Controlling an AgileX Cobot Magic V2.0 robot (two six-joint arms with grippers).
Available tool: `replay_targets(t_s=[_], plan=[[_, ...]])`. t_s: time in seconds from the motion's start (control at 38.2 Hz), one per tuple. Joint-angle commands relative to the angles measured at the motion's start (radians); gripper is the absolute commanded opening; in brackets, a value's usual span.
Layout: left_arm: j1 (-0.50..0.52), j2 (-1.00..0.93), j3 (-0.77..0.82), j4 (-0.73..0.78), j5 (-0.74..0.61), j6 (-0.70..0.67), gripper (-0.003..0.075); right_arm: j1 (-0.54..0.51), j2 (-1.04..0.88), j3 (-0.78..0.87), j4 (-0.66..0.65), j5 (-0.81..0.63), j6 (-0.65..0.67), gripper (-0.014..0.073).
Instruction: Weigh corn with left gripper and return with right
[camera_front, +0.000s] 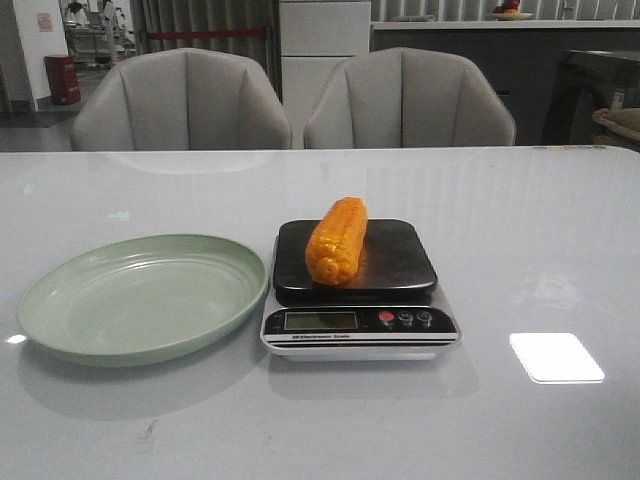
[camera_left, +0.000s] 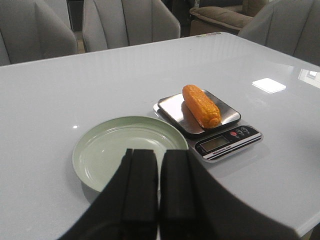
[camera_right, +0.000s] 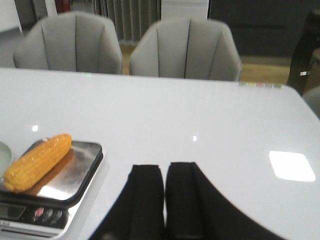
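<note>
Ahead of both claws: corn (camera_front: 337, 241) on scale (camera_front: 357, 287).
Left gripper (camera_left: 159, 187) and right gripper (camera_right: 164, 195) slightly open, empty (weighing done); return to plate (camera_front: 60, 300) remains.

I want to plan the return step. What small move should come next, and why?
Probably open the right gripper and reach toward the corn. The corn lies on the scale, the plate is empty, and both grippers are slightly open and hold nothing.

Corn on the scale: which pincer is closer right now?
Probably right, though it's close. The right pincer is held high and well back from the scale holding the corn. The left pincer is held high too, short of the plate, with the plate between it and the corn.
</note>
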Motion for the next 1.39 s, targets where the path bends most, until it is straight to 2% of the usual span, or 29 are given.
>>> replay_targets(t_s=[0.0,0.29,0.37,0.47,0.5,0.73,0.89,1.07,1.23,1.36], plan=[[0.001,0.011,-0.025,0.004,-0.080,0.001,0.0124,-0.008,0.094,-0.081,-0.009,0.038,0.003,0.0186],[0.001,0.011,-0.025,0.004,-0.080,0.001,0.0124,-0.006,0.202,-0.087,0.023,0.061,0.022,0.0211],[0.001,0.011,-0.025,0.004,-0.080,0.001,0.0124,0.011,0.230,-0.102,0.070,0.060,0.023,0.0353],[0.001,0.011,-0.025,0.004,-0.080,0.001,0.0124,0.065,0.289,-0.151,0.073,0.059,0.023,0.0610],[0.001,0.011,-0.025,0.004,-0.080,0.001,0.0124,0.086,0.306,-0.167,0.073,0.060,0.023,0.0618],[0.001,0.011,-0.025,0.004,-0.080,0.001,0.0124,0.247,0.518,-0.360,0.111,0.072,0.023,0.0595],[0.001,0.011,-0.025,0.004,-0.080,0.001,0.0124,0.324,0.724,-0.569,0.165,0.120,0.030,0.0595],[0.001,0.011,-0.025,0.004,-0.080,0.001,0.0124,0.367,0.967,-0.837,0.163,0.256,0.140,0.0595],[0.001,0.011,-0.025,0.004,-0.080,0.001,0.0124,0.400,1.180,-1.078,0.097,0.411,0.231,0.0594],[0.001,0.011,-0.025,0.004,-0.080,0.001,0.0124,0.449,1.328,-1.256,-0.067,0.547,0.419,0.0594]])
